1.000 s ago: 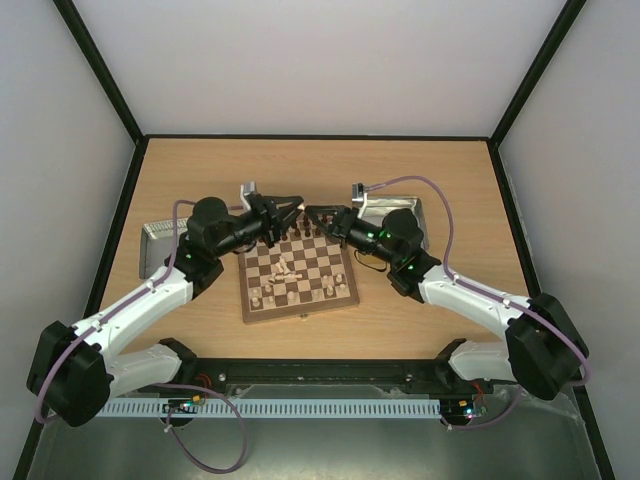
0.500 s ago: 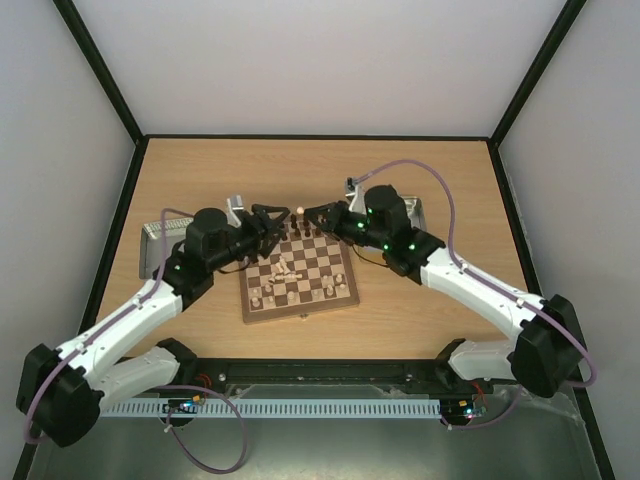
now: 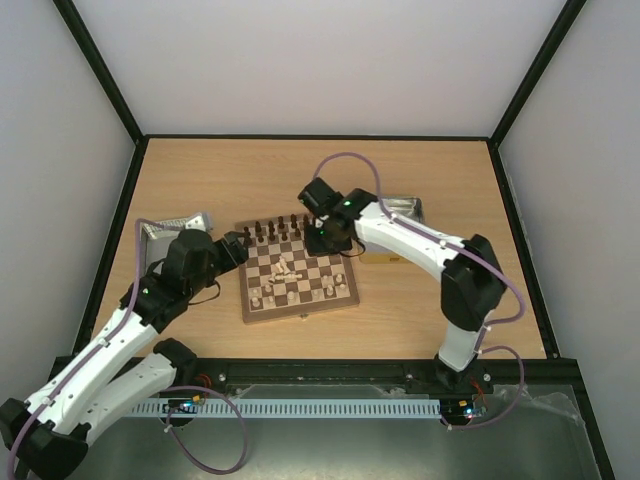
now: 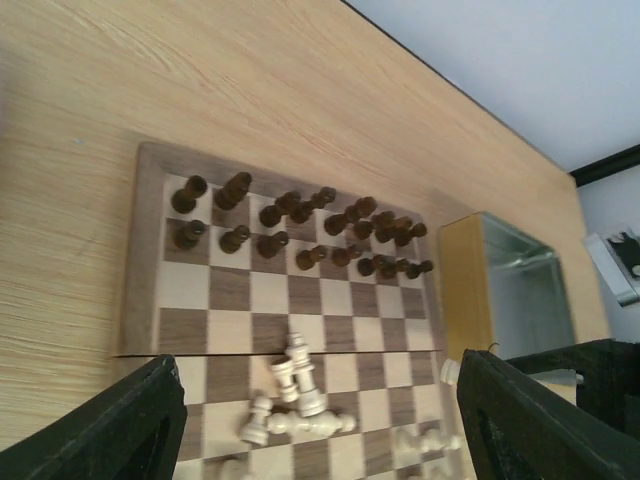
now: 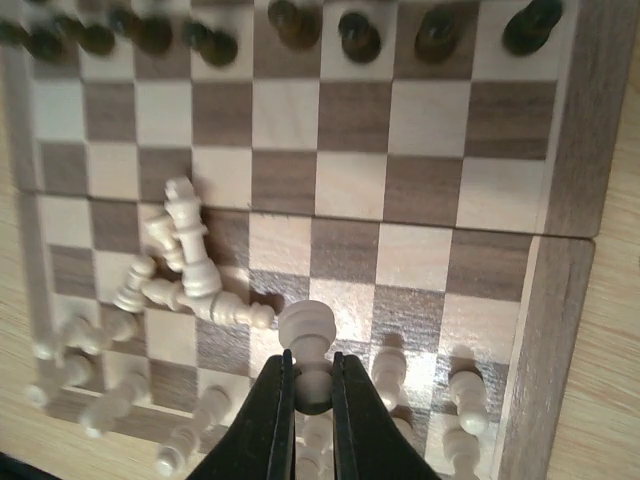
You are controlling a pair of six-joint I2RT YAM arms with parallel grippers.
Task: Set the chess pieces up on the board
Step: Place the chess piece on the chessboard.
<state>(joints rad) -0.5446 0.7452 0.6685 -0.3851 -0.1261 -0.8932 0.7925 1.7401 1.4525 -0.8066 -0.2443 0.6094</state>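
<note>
The right pincer (image 5: 309,366) is clenched on one pale piece (image 5: 305,328), gripping it by its head end. Its wide foot stands clear beyond the fingertips (image 5: 279,392). In the wrist view the piece's long axis runs toward 12 o'clock, in line with the fingers, so it looks upright rather than tipped. I can't tell whether its foot touches a square or hangs just above one.

It sits over the pale half of the board (image 3: 300,313), right of the middle. The dark pieces (image 3: 279,232) already stand in their two rows at the board's 12 o'clock edge. The open pale rows lie toward 6 o'clock from the held piece, so I'd guess a short drop that way comes next.

A tangle of fallen pale pieces (image 5: 186,270) lies just beside it at about 9 o'clock, near enough that a sideways drift could knock them.

The left pincer (image 3: 236,247) is released, its fingers spread wide and holding nothing. It is off the board's rim at 9 o'clock over the counter (image 3: 200,180), so the right arm is plainly the nearer one.
</note>
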